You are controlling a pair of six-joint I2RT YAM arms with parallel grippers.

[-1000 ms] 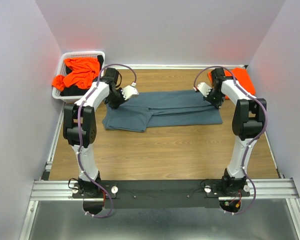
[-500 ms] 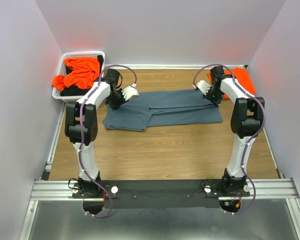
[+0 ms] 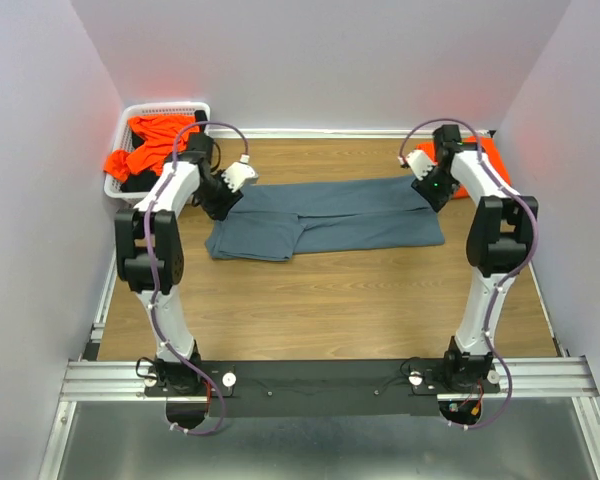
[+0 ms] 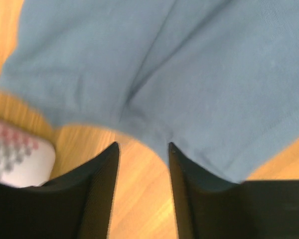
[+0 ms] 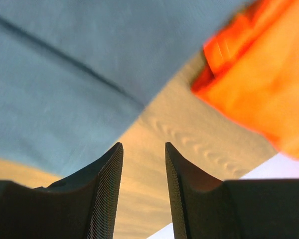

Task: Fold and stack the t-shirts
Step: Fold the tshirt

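- Slate blue-grey cloth t-shirt (image 3: 330,215) lies flat in a long folded strip on the light brown wooden tabletop (image 3: 330,300), stretched between the two pairs of jaws.
- Left gripper (image 4: 142,147): jaws parted, only bare wood between them. The shirt's edge sits just beyond the tips.
- Right gripper (image 5: 143,145): jaws parted, holding nothing. Grey shirt ahead-left of the tips, bright orange folded t-shirt (image 5: 254,74) ahead-right.
- White slotted plastic basket (image 3: 170,108) stands beyond the left jaws, away from the grey shirt, with a crumpled bright orange t-shirt (image 3: 158,140) inside.

High rear view over whole table (image 3: 320,300), wrist views close above blue-grey t-shirt (image 3: 330,215), shared by all
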